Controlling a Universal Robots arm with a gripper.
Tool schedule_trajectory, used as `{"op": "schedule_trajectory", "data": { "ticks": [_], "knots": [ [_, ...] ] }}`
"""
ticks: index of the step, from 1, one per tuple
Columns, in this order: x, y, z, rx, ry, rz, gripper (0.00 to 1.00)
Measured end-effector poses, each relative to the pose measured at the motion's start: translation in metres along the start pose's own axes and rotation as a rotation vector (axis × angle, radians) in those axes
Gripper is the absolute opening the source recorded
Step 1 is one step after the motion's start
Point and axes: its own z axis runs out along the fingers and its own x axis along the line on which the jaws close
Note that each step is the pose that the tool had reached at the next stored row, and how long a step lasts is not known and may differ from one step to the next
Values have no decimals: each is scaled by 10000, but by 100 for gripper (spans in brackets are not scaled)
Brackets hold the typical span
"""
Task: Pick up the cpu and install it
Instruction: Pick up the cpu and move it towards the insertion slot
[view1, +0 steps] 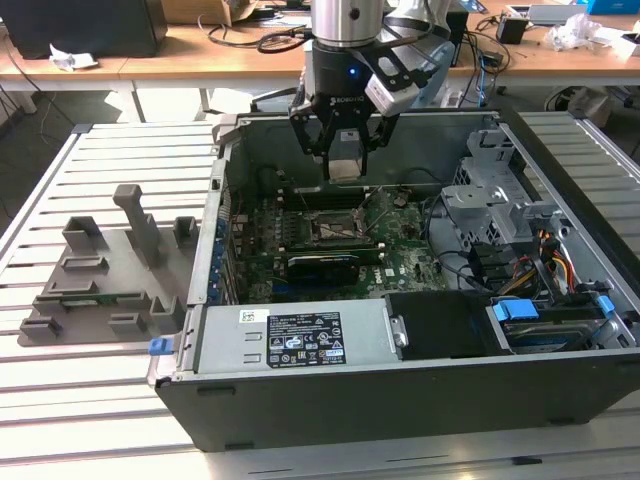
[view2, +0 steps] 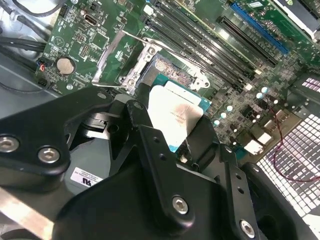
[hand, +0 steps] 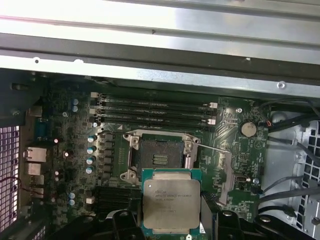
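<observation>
**CPU held over the open socket**

The gripper (view1: 343, 172) is closed on the cpu (view1: 344, 156), its black fingers (hand: 124, 223) clamping two opposite edges. The chip's silver lid, which carries several lines of etched print, faces the first wrist view (hand: 171, 202).

The chip hangs inside the open computer case (view1: 300, 405). Below the gripper lies the motherboard's CPU socket (hand: 159, 157), with its metal frame swung up and its thin load lever (hand: 212, 147) released. Four memory slots (hand: 155, 112) run just past the socket, and a coin cell battery (hand: 248, 129) sits off to one side.

Nearer the camera than the gripper, the power supply (view1: 300, 338) carries a white sticker and a black label of small print and marks.

The case stands on a slatted metal table (view1: 100, 420). A grey plastic tray (view1: 100, 285) lies well apart from the gripper, on the exterior view's left. Wooden desks (view1: 200, 55) with cables stand behind.
</observation>
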Motion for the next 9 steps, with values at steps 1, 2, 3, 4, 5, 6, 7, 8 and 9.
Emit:
{"op": "schedule_trajectory", "data": {
  "ticks": [1, 2, 3, 4, 5, 6, 7, 8, 9],
  "knots": [
    [0, 3, 16, 0, -1, -2, 55],
    [0, 7, 26, 2, 1, -2, 55],
    [0, 12, 40, 3, 2, -2, 55],
    [0, 22, 55, 3, 1, -4, 55],
    [-1, 34, 66, 2, -1, -6, 55],
    [-2, 45, 75, 2, -1, -9, 55],
    [-2, 55, 84, 2, -1, -14, 55],
    [-3, 64, 91, 1, -1, -18, 55],
    [-3, 83, 106, 3, -1, -26, 55]
  ]
}}
